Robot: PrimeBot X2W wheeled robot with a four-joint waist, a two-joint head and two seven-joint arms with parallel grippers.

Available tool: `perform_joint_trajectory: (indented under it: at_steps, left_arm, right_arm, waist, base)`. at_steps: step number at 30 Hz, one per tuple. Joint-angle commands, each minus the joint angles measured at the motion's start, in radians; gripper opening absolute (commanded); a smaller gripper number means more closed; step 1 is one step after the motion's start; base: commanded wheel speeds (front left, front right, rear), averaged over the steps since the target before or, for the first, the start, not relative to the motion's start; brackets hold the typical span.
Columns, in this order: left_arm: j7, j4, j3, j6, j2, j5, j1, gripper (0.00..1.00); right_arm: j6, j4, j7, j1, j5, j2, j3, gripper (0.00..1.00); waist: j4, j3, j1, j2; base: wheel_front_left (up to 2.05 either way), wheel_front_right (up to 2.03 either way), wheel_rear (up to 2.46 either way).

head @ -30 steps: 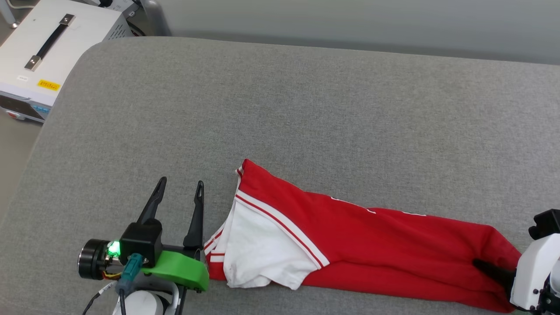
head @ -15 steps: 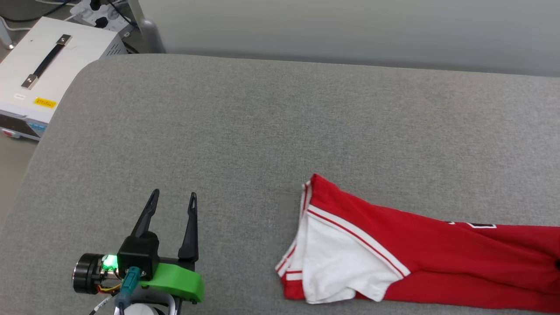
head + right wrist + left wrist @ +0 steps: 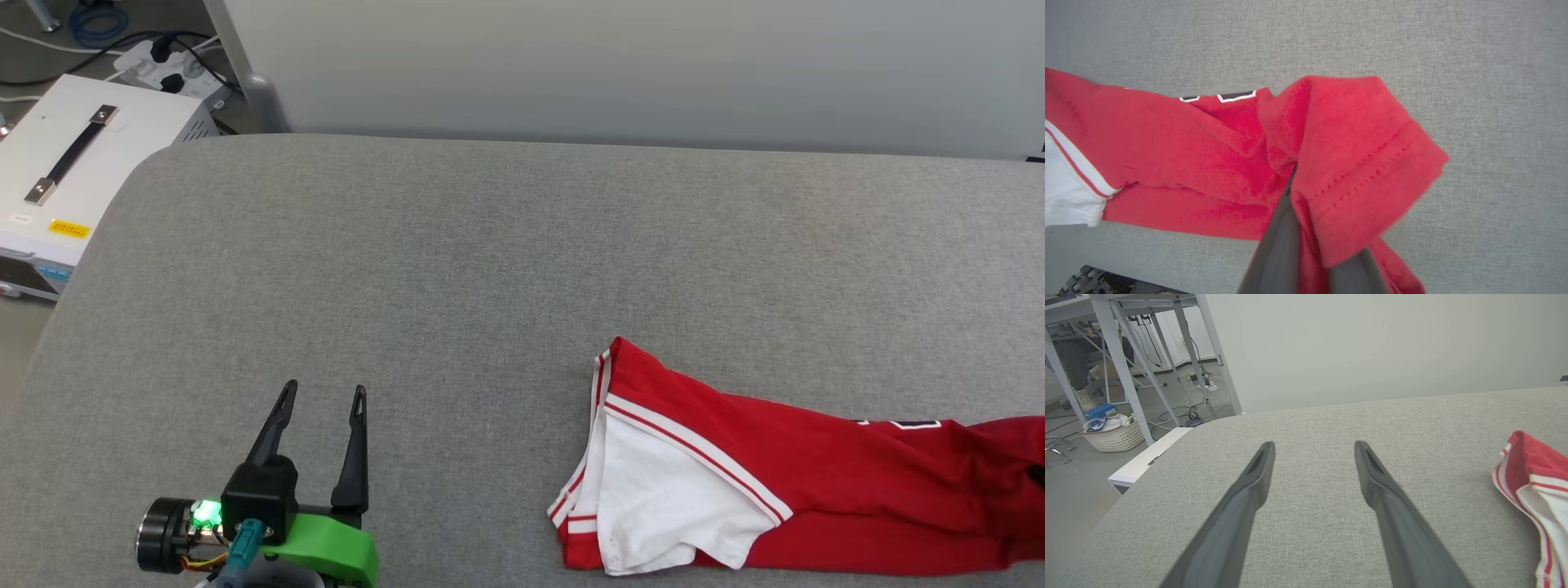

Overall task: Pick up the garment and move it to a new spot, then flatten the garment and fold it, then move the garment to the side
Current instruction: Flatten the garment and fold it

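Right gripper [image 3: 1300, 192] is clamped tight on a red hemmed edge of the garment [image 3: 1208, 155], with the cloth bunched and draped over both dark fingers. Out from that pinch, the jersey stretches as a long folded strip across the gray padded surface [image 3: 490, 269], its white sleeve and striped trim at the far end. Over to the left gripper [image 3: 323, 389], well apart from the shirt: jaws spread wide, empty, above the padding. A white box [image 3: 73, 171] sits beyond the surface's far left corner.
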Motion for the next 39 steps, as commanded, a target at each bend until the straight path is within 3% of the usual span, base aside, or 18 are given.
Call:
perform_joint_trajectory:
  at_steps: [1, 3, 6, 14, 25, 37, 38, 39]
  left_arm:
    - [-0.006, 0.004, 0.007, -0.007, -0.007, 0.009, 0.018, 1.00]
    - [-0.006, 0.010, 0.013, -0.019, -0.020, 0.019, 0.017, 1.00]
    - [-0.006, 0.014, 0.013, -0.028, -0.030, 0.028, 0.014, 1.00]
    - [-0.006, 0.027, 0.010, -0.052, -0.058, 0.047, -0.012, 1.00]
    - [-0.006, 0.036, 0.011, -0.072, -0.088, 0.058, -0.061, 1.00]
    - [-0.006, 0.047, 0.010, -0.081, -0.111, 0.066, -0.085, 1.00]
    - [-0.006, 0.049, 0.010, -0.082, -0.112, 0.066, -0.085, 1.00]
    - [-0.006, 0.051, 0.010, -0.082, -0.113, 0.067, -0.084, 1.00]
  right_arm:
    - [-0.001, -0.046, 0.011, 0.012, 0.020, 0.008, -0.006, 0.00]
    - [-0.001, -0.169, 0.057, 0.014, 0.039, 0.042, -0.005, 0.00]
    - [-0.001, -0.237, 0.098, 0.000, 0.031, 0.078, 0.013, 0.00]
    - [-0.001, -0.305, 0.199, -0.135, -0.070, 0.217, 0.126, 0.00]
    - [-0.001, -0.188, 0.197, -0.343, -0.181, 0.386, 0.306, 0.00]
    - [-0.001, 0.067, 0.089, -0.456, -0.294, 0.499, 0.467, 0.00]
    - [-0.001, 0.083, 0.076, -0.455, -0.289, 0.504, 0.472, 0.18]
    - [-0.001, 0.092, 0.065, -0.454, -0.286, 0.506, 0.477, 0.87]
  waist:
    - [-0.002, -0.002, 0.0000, 0.0000]
    - [-0.001, -0.002, 0.0000, 0.0000]
    - [0.005, 0.001, 0.0000, 0.0000]
    - [0.031, 0.034, 0.0000, 0.0000]
    - [0.066, 0.102, 0.0000, 0.0000]
    - [0.082, 0.128, 0.0000, 0.0000]
    - [0.081, 0.125, 0.0000, 0.0000]
    - [0.080, 0.121, 0.0000, 0.0000]
  base:
    - [0.00, 0.00, 0.00]
    - [0.00, 0.00, 0.00]
    - [0.00, 0.00, 0.00]
    - [0.00, 0.00, 0.00]
    - [0.00, 0.00, 0.00]
    - [0.00, 0.00, 0.00]
    - [0.00, 0.00, 0.00]
    - [0.00, 0.00, 0.00]
